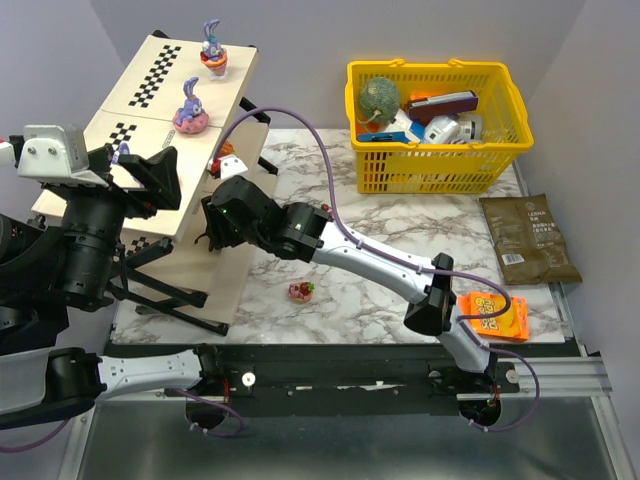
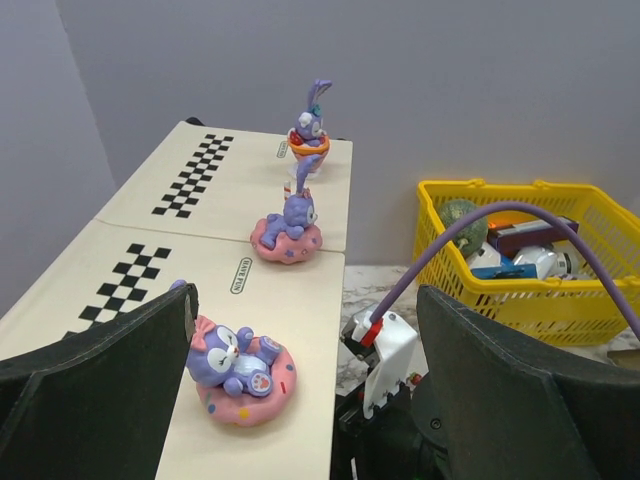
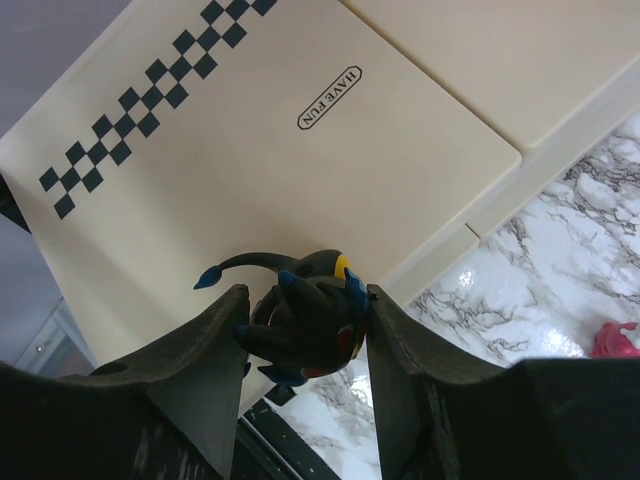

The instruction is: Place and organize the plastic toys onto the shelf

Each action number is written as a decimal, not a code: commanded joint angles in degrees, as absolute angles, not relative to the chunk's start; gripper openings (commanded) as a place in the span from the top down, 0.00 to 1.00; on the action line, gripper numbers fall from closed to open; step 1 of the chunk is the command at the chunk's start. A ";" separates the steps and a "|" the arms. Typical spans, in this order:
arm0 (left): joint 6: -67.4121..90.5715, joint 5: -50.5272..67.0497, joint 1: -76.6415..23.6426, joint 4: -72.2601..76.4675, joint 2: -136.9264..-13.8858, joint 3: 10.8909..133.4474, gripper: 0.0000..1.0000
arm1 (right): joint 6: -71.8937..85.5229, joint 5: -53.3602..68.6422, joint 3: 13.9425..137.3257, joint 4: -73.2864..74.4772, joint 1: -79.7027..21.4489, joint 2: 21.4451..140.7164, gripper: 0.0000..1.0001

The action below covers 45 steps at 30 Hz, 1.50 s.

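The right pincer point(image 1: 208, 232) meets the shelf's point(image 1: 150, 115) lower panel. Beyond it, up the slope, stand a rabbit toy point(image 1: 190, 108) and, farther, a second rabbit toy point(image 1: 212, 50). A red toy point(image 1: 300, 291) lies on the bench point(image 1: 400, 215) to its near right, and a yellow basket point(image 1: 435, 160) stands far right.

The shelf point(image 1: 150, 75) is a slanted rack of beige boards with black-and-white checks and a black frame. Three purple rabbits sit in a row down its right side. The top rabbit point(image 1: 212, 48) stands in an orange cup. The middle rabbit point(image 1: 190, 106) sits on a pink doughnut. The lowest rabbit point(image 2: 240, 370) lies on a pink doughnut. A black toy point(image 3: 305, 325) with blue tips is pinched in the right gripper point(image 3: 305, 300), over a lower board. A small red toy point(image 1: 301, 291) lies on the table point(image 1: 400, 220) near the shelf.
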<state>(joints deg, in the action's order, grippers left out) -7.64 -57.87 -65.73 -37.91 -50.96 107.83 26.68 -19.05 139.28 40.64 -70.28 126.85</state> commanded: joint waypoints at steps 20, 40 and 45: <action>-5.98 -59.24 -65.65 -39.72 -49.04 107.40 0.01 | 20.21 -23.82 133.34 30.95 -73.04 128.41 0.59; -5.98 -59.59 -65.65 -39.73 -48.60 106.96 0.01 | 23.73 -26.71 124.81 25.22 -73.13 123.85 0.70; -5.36 -59.24 -65.65 -40.52 -48.52 107.05 0.01 | 23.91 -27.16 124.63 27.15 -73.12 121.64 0.77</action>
<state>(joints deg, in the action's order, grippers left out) -6.11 -58.19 -65.73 -39.44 -49.12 107.22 23.81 -24.67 126.02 20.93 -72.60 124.03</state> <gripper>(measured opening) 0.988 0.539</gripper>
